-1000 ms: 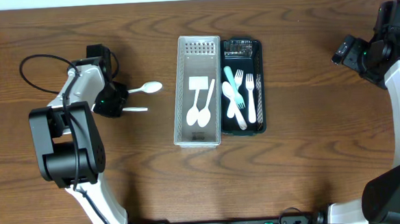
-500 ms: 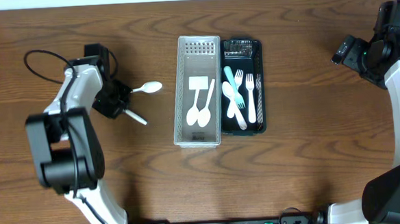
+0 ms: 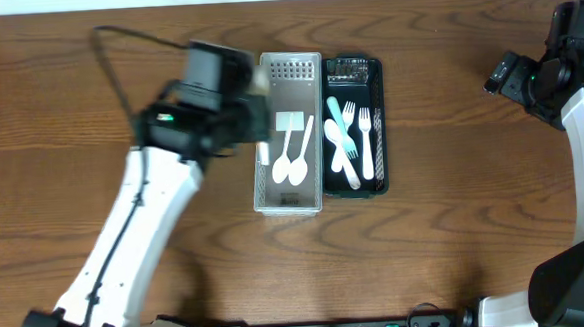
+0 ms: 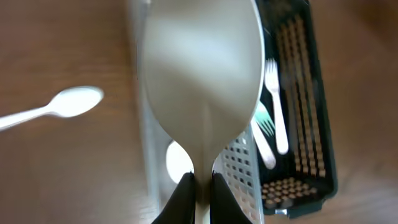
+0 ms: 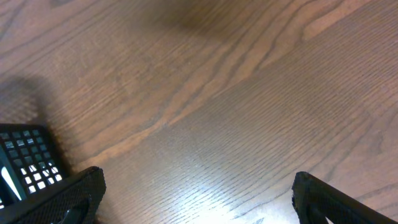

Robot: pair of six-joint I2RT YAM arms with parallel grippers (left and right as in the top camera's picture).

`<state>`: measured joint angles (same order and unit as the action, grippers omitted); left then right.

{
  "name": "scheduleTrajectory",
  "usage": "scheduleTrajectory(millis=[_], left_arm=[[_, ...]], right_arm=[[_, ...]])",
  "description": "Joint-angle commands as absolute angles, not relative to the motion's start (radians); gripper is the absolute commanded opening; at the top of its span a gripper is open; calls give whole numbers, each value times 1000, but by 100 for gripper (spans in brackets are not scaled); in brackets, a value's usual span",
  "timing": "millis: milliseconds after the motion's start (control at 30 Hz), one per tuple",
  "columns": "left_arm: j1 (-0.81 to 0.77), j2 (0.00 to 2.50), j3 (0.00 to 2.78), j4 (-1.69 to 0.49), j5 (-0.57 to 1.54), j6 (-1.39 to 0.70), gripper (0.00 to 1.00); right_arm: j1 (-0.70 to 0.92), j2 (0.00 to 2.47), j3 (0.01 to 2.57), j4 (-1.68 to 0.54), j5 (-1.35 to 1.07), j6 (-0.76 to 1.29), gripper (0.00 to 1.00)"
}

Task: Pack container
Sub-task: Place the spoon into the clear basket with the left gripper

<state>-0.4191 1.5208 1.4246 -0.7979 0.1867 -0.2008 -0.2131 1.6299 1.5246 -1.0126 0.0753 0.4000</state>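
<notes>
- Pinching the white spoon (image 4: 199, 81) by its thin handle with the left gripper (image 4: 200, 183).
- White bin (image 4: 239, 171) just below and ahead of it.
- Go over the middle, go low, then let go softly.

You are looking down on the wood-grain table (image 5: 205, 93) past your right gripper (image 5: 196, 202), whose two dark fingers (image 5: 62, 199) sit spread wide in the bottom corners. At the left edge, one corner of the black perforated container (image 5: 25, 152) rests on the wood.
</notes>
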Motion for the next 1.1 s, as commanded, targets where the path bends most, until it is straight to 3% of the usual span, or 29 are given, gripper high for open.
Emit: scheduleTrajectory(millis=[0,267,367,433,500,667,867,1067], left_arm=[[-492,1608,1418,-779,76,-104,6],[-492,1770,1418,-690,73,-97,8],[-491,1761,1429,-687,73,-45,60],[-484,1735,1459,-721,49,-11,84],[-470,1702,1492,-757,6,28,92],[-378,1634,1522,-794,-49,146,93],[-158,1695,1499,-823,-27,213,92],[-43,1833,1500,-817,34,606,83]], right_arm=[[-221,1635,1522,-1013,78,395,99],[-221,1635,1522,-1013,78,395,99],[-221,1635,1522,-1014,78,395,99],[-221,1635,1522,-1014,78,395,99],[-221,1635,1522,-1014,78,395,99],[-221,1635,1522,-1013,78,395,99],[-221,1635,1522,-1014,78,395,99],[-221,1635,1522,-1014,78,395,99]])
